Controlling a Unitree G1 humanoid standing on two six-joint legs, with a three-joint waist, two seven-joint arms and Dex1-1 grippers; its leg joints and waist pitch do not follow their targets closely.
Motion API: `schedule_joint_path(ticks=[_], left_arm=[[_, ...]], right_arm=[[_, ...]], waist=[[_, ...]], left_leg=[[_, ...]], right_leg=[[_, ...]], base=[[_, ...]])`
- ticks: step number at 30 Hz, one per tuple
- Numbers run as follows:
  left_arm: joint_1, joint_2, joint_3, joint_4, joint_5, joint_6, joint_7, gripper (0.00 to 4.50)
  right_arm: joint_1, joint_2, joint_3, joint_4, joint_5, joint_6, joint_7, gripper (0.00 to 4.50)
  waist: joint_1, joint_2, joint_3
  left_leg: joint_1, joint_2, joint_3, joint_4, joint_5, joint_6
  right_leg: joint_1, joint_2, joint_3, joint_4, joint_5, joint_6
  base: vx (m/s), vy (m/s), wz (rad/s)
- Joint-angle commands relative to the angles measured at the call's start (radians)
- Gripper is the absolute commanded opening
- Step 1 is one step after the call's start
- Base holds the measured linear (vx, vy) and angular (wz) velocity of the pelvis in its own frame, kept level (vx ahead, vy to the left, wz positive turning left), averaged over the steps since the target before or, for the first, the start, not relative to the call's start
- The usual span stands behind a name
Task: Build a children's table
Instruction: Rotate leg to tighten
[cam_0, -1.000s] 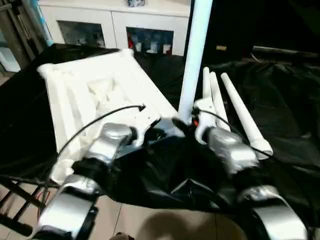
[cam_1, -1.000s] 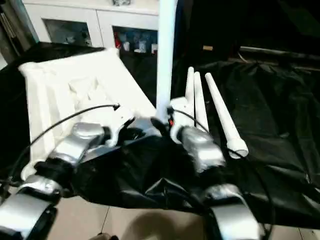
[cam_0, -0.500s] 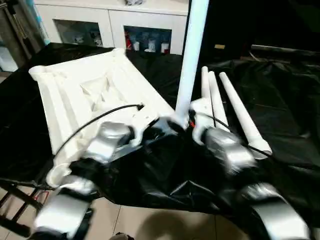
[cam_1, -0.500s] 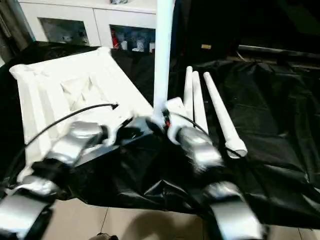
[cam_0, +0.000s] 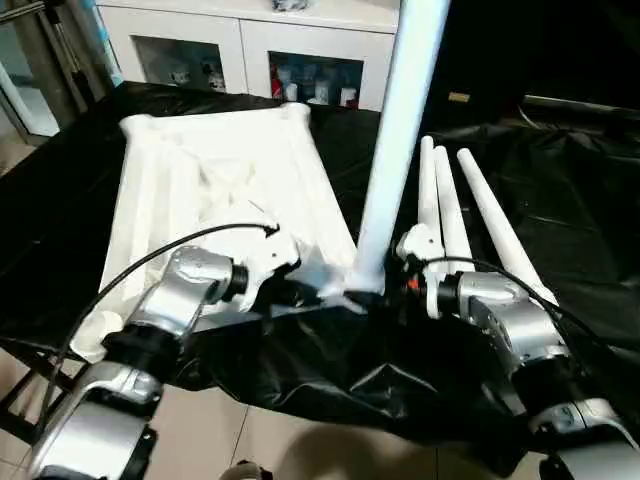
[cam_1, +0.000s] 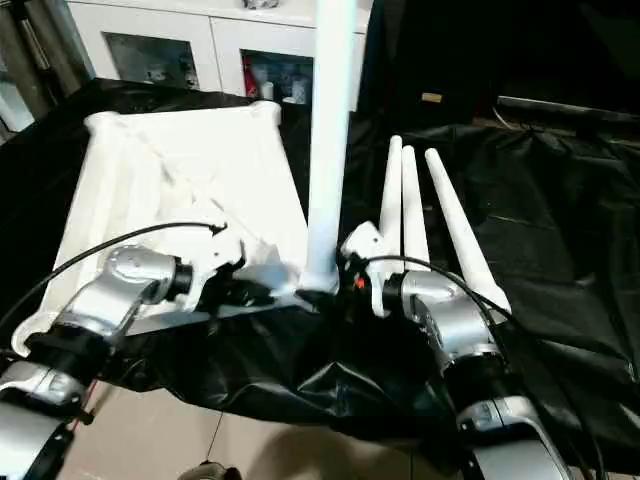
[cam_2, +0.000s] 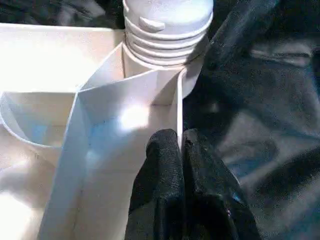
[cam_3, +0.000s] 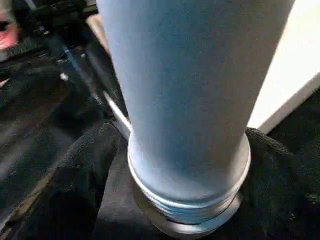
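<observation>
A black sheet (cam_0: 560, 190) covers the counter. On it the children's table top (cam_0: 215, 190) lies ribbed underside up. One leg (cam_0: 395, 150) stands upright in its near corner socket (cam_2: 167, 47); three spare legs (cam_0: 455, 215) lie just beside. The left hand (cam_2: 172, 160) is clenched on the top's thin rim by that socket. The right hand (cam_3: 185, 200) is grasping the upright leg's base.

A thick white round plastic tube leg (cam_3: 190, 90) stands upright, its ringed lower end at six o'clock. Crumpled black plastic sheeting (cam_3: 55, 165) surrounds its base.
</observation>
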Motion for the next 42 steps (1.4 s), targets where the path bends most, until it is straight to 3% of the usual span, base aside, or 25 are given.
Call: schedule_joint_path(ticks=[1, 3, 4, 10, 16, 19, 25, 28, 32, 35, 42], left_arm=[[-0.017, -0.006, -0.005, -0.061, -0.039, -0.029, -0.038, 0.00], [-0.012, 0.003, -0.007, -0.070, -0.044, -0.023, -0.052, 0.00], [-0.010, 0.006, -0.008, -0.075, -0.046, -0.020, -0.056, 0.00], [0.000, 0.006, -0.008, -0.089, -0.044, -0.017, -0.057, 0.00], [-0.002, -0.032, 0.004, -0.079, -0.037, -0.009, 0.020, 0.00], [-0.021, -0.082, 0.016, -0.047, -0.013, 0.007, 0.128, 0.00], [-0.070, -0.163, 0.035, 0.020, 0.024, 0.034, 0.317, 0.00], [-0.098, -0.220, 0.034, 0.035, 0.048, 0.060, 0.429, 0.00], [-0.103, -0.242, 0.029, 0.025, 0.057, 0.059, 0.452, 0.00], [-0.099, -0.243, 0.023, 0.019, 0.055, 0.052, 0.434, 0.00], [-0.059, -0.179, 0.002, -0.027, 0.026, 0.010, 0.288, 0.00]], right_arm=[[0.017, -0.003, 0.033, -0.033, 0.011, 0.029, 0.041, 3.90], [0.019, -0.010, 0.039, -0.044, 0.016, 0.039, 0.048, 3.90], [0.020, -0.012, 0.041, -0.049, 0.018, 0.044, 0.053, 3.66], [0.024, -0.003, 0.045, -0.063, 0.021, 0.065, 0.060, 3.25], [0.027, 0.040, 0.031, -0.036, 0.021, 0.069, -0.002, 2.90], [0.004, 0.110, 0.006, 0.059, -0.014, 0.043, -0.151, 2.83], [-0.050, 0.222, -0.028, 0.198, -0.049, 0.022, -0.374, 2.80], [-0.106, 0.301, -0.037, 0.288, -0.085, -0.011, -0.539, 2.79], [-0.126, 0.344, -0.031, 0.304, -0.089, -0.032, -0.540, 2.79], [-0.138, 0.354, -0.048, 0.328, -0.076, -0.041, -0.523, 3.48], [-0.112, 0.281, -0.023, 0.267, -0.061, -0.058, -0.382, 3.92]], waist=[[-0.002, 0.004, -0.068], [0.000, 0.004, -0.069], [0.000, 0.004, -0.069], [0.000, 0.001, -0.068], [0.000, -0.002, -0.068], [-0.006, -0.003, -0.068], [-0.029, -0.002, -0.059], [-0.038, -0.001, -0.060], [-0.037, 0.000, -0.063], [-0.037, 0.000, -0.065], [-0.040, 0.002, -0.069]], left_leg=[[0.032, 0.051, -0.023, -0.064, -0.226, 0.020], [0.031, 0.051, -0.023, -0.063, -0.214, 0.021], [0.031, 0.051, -0.022, -0.063, -0.211, 0.023], [0.030, 0.050, -0.022, -0.063, -0.209, 0.022], [0.030, 0.050, -0.022, -0.062, -0.202, 0.021], [0.029, 0.049, -0.023, -0.062, -0.211, 0.014], [0.037, 0.045, -0.029, -0.068, -0.295, -0.023], [0.037, 0.045, -0.030, -0.070, -0.303, -0.032], [0.032, 0.044, -0.029, -0.069, -0.286, -0.017], [0.030, 0.044, -0.028, -0.067, -0.266, -0.007], [0.026, 0.045, -0.027, -0.065, -0.231, 0.017]], right_leg=[[0.036, -0.083, 0.042, -0.067, -0.114, -0.244], [0.036, -0.083, 0.042, -0.065, -0.098, -0.244], [0.035, -0.083, 0.042, -0.064, -0.092, -0.246], [0.035, -0.085, 0.042, -0.066, -0.117, -0.241], [0.035, -0.085, 0.042, -0.065, -0.115, -0.238], [0.034, -0.087, 0.044, -0.067, -0.131, -0.236], [0.026, -0.089, 0.046, -0.087, -0.292, -0.205], [0.023, -0.088, 0.045, -0.087, -0.300, -0.200], [0.027, -0.086, 0.047, -0.085, -0.244, -0.200], [0.031, -0.086, 0.046, -0.080, -0.204, -0.209], [0.038, -0.084, 0.045, -0.071, -0.112, -0.230]], base=[[0.000, 0.000, 0.00], [0.000, 0.000, 0.00], [0.000, 0.000, 0.00], [0.000, 0.000, 0.00], [0.000, 0.000, 0.00], [0.000, 0.000, 0.00], [0.000, 0.000, 0.00], [0.000, 0.000, 0.00], [0.000, 0.000, 0.00], [0.000, 0.000, 0.00], [0.000, 0.000, 0.00]])
